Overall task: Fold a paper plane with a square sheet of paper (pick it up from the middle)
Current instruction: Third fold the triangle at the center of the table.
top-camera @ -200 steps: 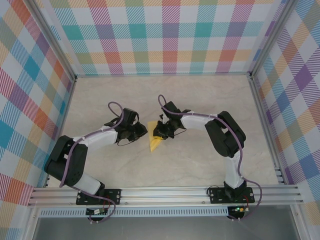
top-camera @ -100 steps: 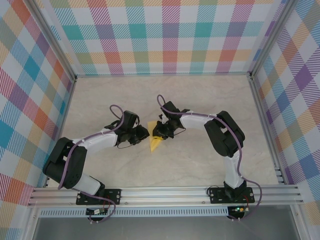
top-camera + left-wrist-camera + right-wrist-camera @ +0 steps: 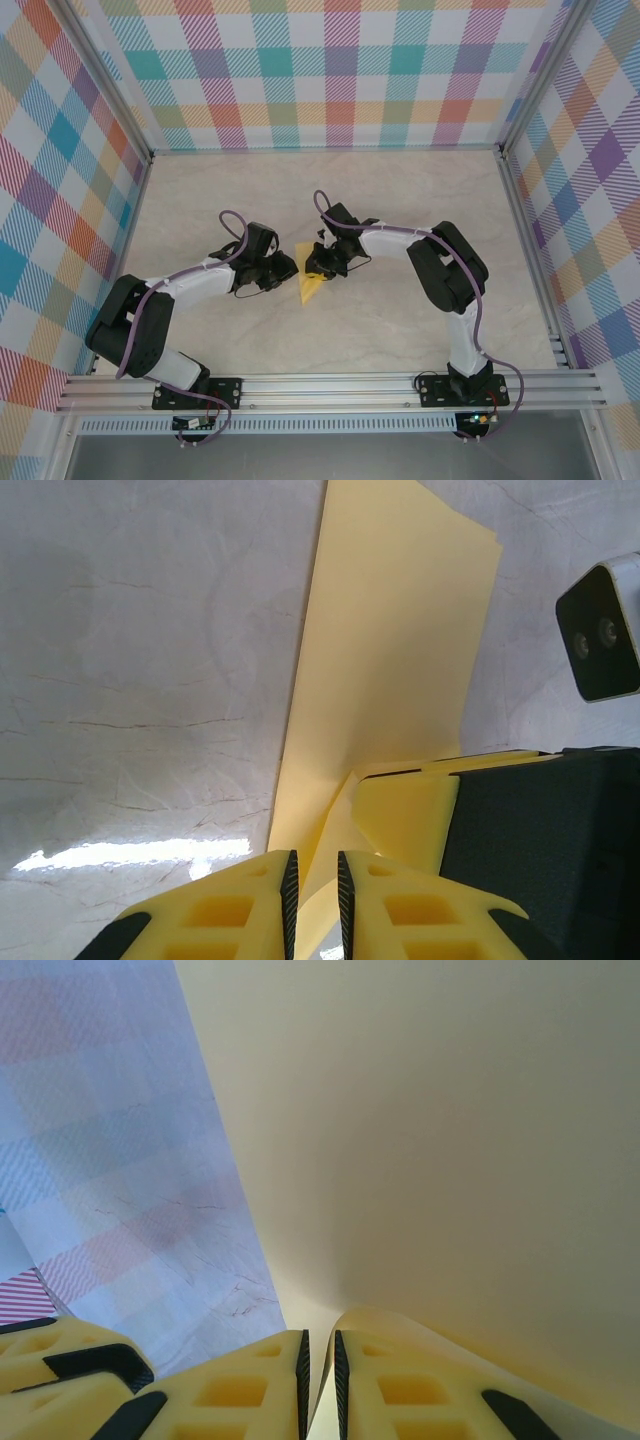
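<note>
Since a second ago the left fingers (image 3: 284, 268) have moved in and, like the right fingers (image 3: 320, 266), are slightly open at the folded yellow sheet of paper (image 3: 311, 287), over the desk (image 3: 400, 200).

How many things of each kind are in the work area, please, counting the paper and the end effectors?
square sheet of paper, yellow and creased: 1
end effectors: 2, the left end effector and the right end effector, each slightly open at the paper
Total: 3
</note>
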Motion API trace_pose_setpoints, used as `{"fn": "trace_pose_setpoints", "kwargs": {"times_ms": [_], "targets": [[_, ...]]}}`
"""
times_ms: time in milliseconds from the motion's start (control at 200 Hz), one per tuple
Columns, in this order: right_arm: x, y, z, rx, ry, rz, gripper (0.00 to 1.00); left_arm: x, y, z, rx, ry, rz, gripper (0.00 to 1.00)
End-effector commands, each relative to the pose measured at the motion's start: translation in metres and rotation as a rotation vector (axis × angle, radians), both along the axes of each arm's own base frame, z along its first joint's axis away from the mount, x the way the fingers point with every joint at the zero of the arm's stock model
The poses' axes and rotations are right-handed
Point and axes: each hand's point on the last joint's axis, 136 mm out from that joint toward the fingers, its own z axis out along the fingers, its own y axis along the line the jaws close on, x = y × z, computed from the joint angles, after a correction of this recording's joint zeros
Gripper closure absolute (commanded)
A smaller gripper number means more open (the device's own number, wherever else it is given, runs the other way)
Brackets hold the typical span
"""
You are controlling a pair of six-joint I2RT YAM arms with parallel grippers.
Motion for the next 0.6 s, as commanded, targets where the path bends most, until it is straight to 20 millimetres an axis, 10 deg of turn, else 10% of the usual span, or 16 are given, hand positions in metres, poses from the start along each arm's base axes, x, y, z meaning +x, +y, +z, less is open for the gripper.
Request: {"fn": "trace_pose_setpoints", "kwargs": {"times_ms": [0, 595], "targets": [[0.0039, 0.0058, -0.0032, -0.002, -0.007, 0.002, 0.85, -0.0037, -0.0008, -0.0039, 0.0, 0.009, -0.004, 0.79], [0.0047, 0.0063, -0.0127, -0.007, 0.004, -0.005, 0.84, -0.0044, -0.0018, -0.004, -0.001, 0.008, -0.008, 0.79]]}}
